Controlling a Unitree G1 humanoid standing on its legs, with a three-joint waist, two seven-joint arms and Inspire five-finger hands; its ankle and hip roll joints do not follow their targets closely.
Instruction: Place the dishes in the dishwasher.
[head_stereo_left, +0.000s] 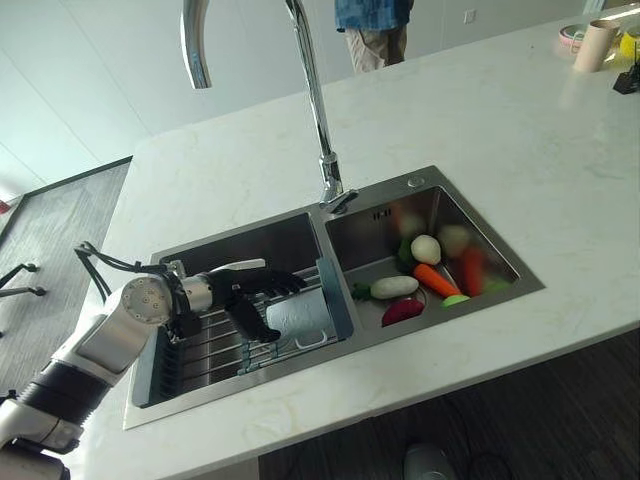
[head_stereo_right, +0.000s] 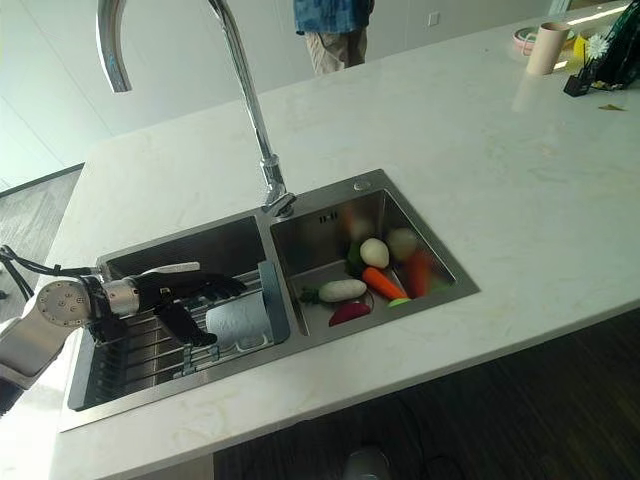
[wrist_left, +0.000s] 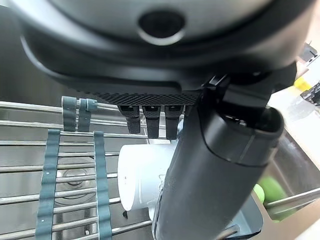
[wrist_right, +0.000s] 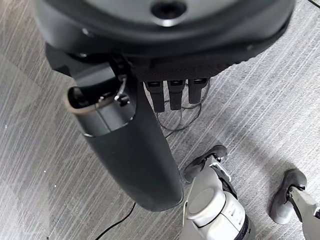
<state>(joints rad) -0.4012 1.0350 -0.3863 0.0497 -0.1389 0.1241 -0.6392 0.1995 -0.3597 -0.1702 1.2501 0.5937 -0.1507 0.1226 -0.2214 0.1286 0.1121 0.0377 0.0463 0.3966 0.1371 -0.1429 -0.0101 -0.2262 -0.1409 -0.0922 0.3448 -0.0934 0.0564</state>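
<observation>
Left hand (head_stereo_left: 245, 295): reaches over the wire rack in the left sink basin; fingers (wrist_left: 148, 119) straight and apart above the white cup, thumb below and beside it, not closed round it.
White cup (head_stereo_left: 298, 314): lies on its side on the rack's right end, just beside the grey-blue divider, open mouth toward the arm.
Wire rack (head_stereo_left: 205, 350): metal bars with grey-blue strips, spanning the left basin.
Double sink (head_stereo_left: 470, 225): steel, set into the pale marble worktop (head_stereo_left: 520, 140); tall chrome tap (head_stereo_left: 310, 80) rises behind the divide.
Right basin: toy vegetables, among them a carrot (head_stereo_left: 436, 280), a white radish (head_stereo_left: 394, 287) and a pale round piece (head_stereo_left: 426, 248).
Right hand (wrist_right: 150, 85): hangs over the grey wood floor, fingers straight, holding nothing.
Far worktop corner: beige cup (head_stereo_left: 594, 45).
Person (head_stereo_left: 372, 25): stands behind the worktop.
</observation>
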